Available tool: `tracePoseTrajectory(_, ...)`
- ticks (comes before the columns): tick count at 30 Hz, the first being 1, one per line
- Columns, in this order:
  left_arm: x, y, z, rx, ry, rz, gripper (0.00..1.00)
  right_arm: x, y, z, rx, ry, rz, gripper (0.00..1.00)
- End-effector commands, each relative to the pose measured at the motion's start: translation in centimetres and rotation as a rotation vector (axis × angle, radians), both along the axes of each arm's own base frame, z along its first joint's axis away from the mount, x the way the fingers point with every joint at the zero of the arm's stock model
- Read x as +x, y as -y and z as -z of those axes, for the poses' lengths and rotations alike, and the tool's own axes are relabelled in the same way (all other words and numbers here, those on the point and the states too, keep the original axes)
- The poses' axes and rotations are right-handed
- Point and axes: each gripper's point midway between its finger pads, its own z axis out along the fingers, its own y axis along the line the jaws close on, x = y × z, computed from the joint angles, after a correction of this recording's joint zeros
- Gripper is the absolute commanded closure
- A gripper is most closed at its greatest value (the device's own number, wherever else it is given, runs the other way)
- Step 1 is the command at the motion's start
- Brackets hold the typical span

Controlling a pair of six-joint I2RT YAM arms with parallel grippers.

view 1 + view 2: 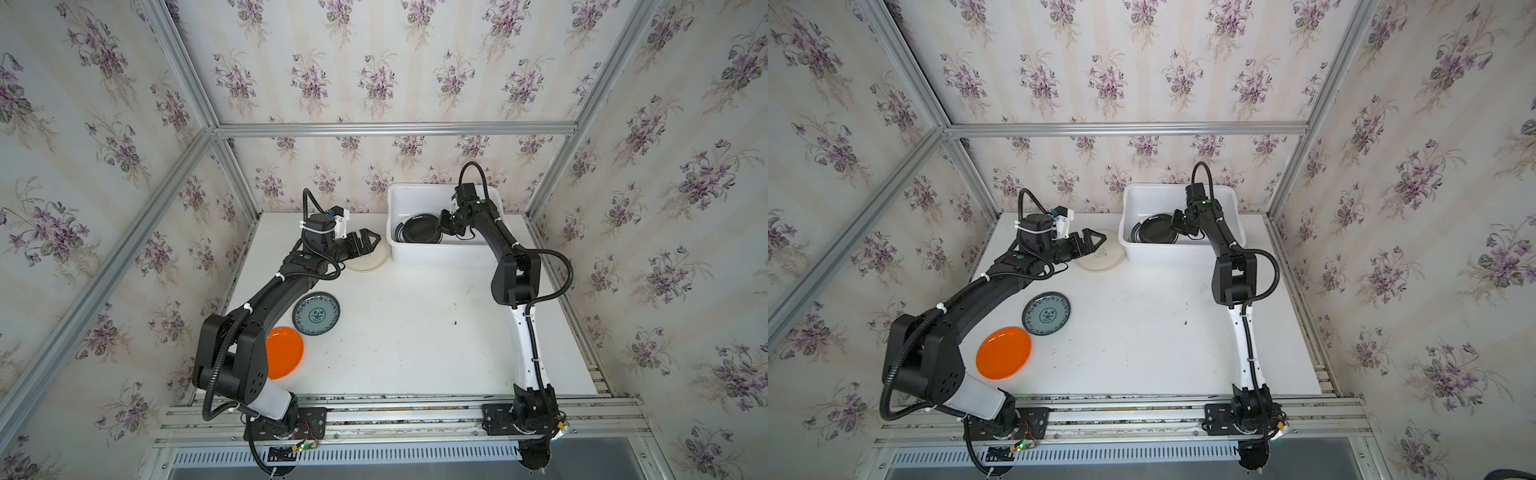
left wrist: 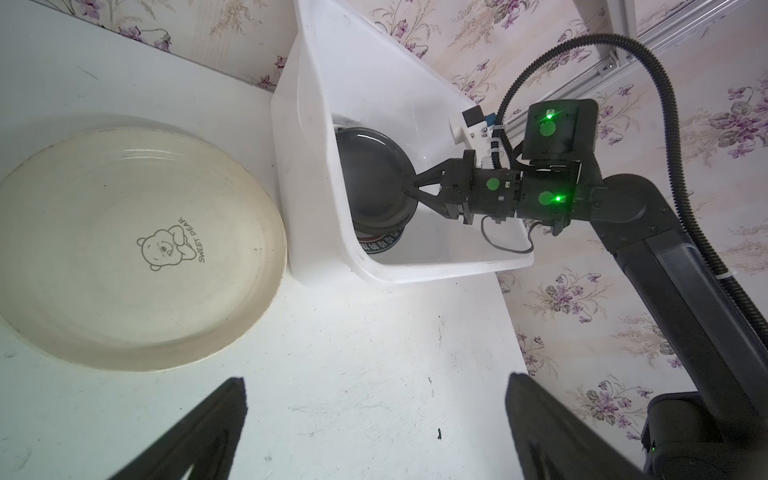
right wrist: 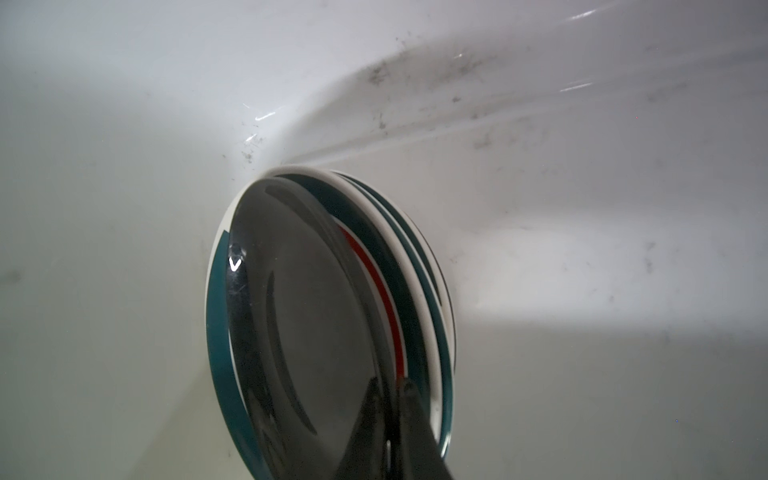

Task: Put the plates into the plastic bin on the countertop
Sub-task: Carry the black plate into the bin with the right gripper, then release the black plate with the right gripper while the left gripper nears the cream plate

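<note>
- The black plate (image 1: 419, 229) (image 1: 1156, 232) (image 2: 374, 178) (image 3: 299, 332) is inside the bin (image 1: 440, 257) (image 1: 1167, 255) (image 2: 316, 166) (image 3: 124, 124), at its left end in both top views, tilted over a stack of other plates.
- The stacked plates (image 2: 382, 243) (image 3: 432, 291) under it are white with teal rings; one shows a red stripe and one a dark lettered rim.
- The right gripper (image 1: 439, 225) (image 1: 1173, 224) (image 2: 409, 187) (image 3: 395, 386) reaches down into the bin, its fingers pinched together on the black plate's rim.
- The bin stands at the back of the countertop (image 1: 415, 340) (image 1: 1142, 340) (image 2: 353, 353), against the flowered wall.
- A cream plate (image 1: 372, 262) (image 1: 1104, 259) (image 2: 137, 245) with a bear drawing lies flat on the countertop, just beside the bin's left wall.
- The left gripper (image 1: 378, 239) (image 1: 1102, 239) (image 2: 374, 378) hovers over the cream plate's edge, fingers spread wide and holding nothing.
- A teal-patterned plate (image 1: 316, 313) (image 1: 1046, 313) lies flat nearer the front, beside the left arm.
- An orange plate (image 1: 286, 353) (image 1: 1003, 353) lies just in front of it, near the left arm's base.
</note>
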Motion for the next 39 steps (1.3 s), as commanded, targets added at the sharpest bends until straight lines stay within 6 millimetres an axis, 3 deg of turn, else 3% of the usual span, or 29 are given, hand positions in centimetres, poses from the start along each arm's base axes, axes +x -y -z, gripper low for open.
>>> tracePoseTrajectory(1, 0.2, 0.0, -0.1, 0.011, 0.008, 0.002, 0.00, -1.7, 1.5, 1.2, -0.106, -0.066, -0.011, 0.65)
tracePoseTrajectory(5, 0.5, -0.2, 0.1, 0.017, 0.004, -0.007, 0.00, -1.3, 1.6, -0.9, -0.117, -0.013, -0.016, 0.33)
tracePoseTrajectory(7, 0.7, -0.4, 0.3, 0.023, -0.001, -0.013, 0.00, -1.0, 1.7, -1.3, -0.123, 0.004, -0.019, 0.22)
tracePoseTrajectory(8, 0.8, -0.5, 0.4, 0.025, -0.003, -0.017, 0.00, -0.9, 1.6, -3.7, -0.121, 0.052, -0.023, 0.19)
tracePoseTrajectory(10, 1.1, -0.9, 0.7, 0.034, -0.006, -0.029, 0.00, -0.7, 1.6, -5.3, -0.126, 0.090, -0.028, 0.15)
tracePoseTrajectory(18, 3.3, -3.1, 1.6, 0.049, -0.027, -0.093, 0.00, -1.2, 1.5, -14.0, -0.103, 0.266, -0.050, 0.10)
tracePoseTrajectory(25, 6.4, -5.7, 3.6, 0.133, -0.068, -0.181, 0.00, -4.3, 0.3, -21.1, -0.014, 0.356, -0.101, 0.10)
tracePoseTrajectory(30, 8.4, -8.7, 5.7, 0.182, -0.135, -0.251, 0.00, -7.9, -1.0, -23.5, 0.100, 0.424, -0.155, 0.10)
tracePoseTrajectory(32, 9.0, -9.7, 6.8, 0.177, -0.168, -0.267, 0.00, -9.8, -1.7, -25.1, 0.206, 0.532, -0.177, 0.08)
tracePoseTrajectory(35, 9.5, -10.6, 8.0, 0.171, -0.201, -0.288, 0.00, -12.2, -0.9, -27.2, 0.344, 0.658, -0.141, 0.07)
tracePoseTrajectory(39, 10.2, -11.1, 9.0, 0.173, -0.232, -0.292, 0.00, -15.1, -0.2, -26.8, 0.331, 0.625, -0.150, 0.06)
